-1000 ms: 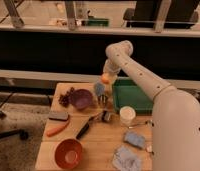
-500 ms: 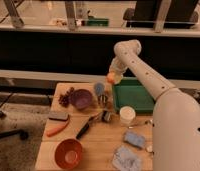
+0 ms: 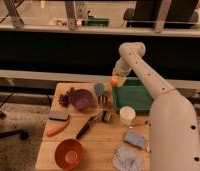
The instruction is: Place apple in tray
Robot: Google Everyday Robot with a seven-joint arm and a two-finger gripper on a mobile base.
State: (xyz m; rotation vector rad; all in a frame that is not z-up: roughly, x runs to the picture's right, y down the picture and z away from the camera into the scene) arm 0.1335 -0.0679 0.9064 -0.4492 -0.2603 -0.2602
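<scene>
Lab-like room: wooden table (image 3: pixel 100 145) by dark railed windows (image 3: pixel 68 45).

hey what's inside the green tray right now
The visible floor of the green tray looks bare. The gripper carries the apple at its left rim; the arm covers its right side.

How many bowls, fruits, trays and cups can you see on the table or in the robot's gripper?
Bowls: 2, the purple bowl and the orange-red bowl.
Fruits: 2, the apple, at the gripper by the tray's left edge, and the bunch of grapes.
Trays: 1, the green tray.
Cups: 1, the white cup.
Total: 6
</scene>
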